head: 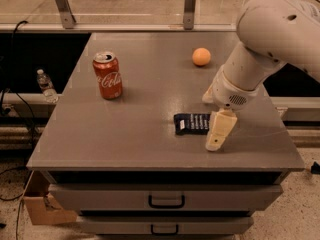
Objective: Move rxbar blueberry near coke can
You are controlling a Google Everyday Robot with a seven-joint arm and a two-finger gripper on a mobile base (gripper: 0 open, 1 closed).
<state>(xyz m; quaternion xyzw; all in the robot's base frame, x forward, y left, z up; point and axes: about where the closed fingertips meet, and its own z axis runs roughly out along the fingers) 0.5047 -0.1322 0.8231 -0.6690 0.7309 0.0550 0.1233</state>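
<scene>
Camera view:
- Gripper (pixel 210 122) low over right front part of grey cabinet top (pixel 125 129), white arm (pixel 272 36) entering from upper right.
- Jaws spread: one cream finger (pixel 218 131) toward front edge, second (pixel 207 95) behind it.
- Rxbar blueberry (pixel 191 123) flat on top, right end hidden behind front finger; contact cannot be confirmed.
- Coke can (pixel 108 75) upright, left rear area, well apart from bar.
- Orange fruit (pixel 201 56) at rear, right of can.
</scene>
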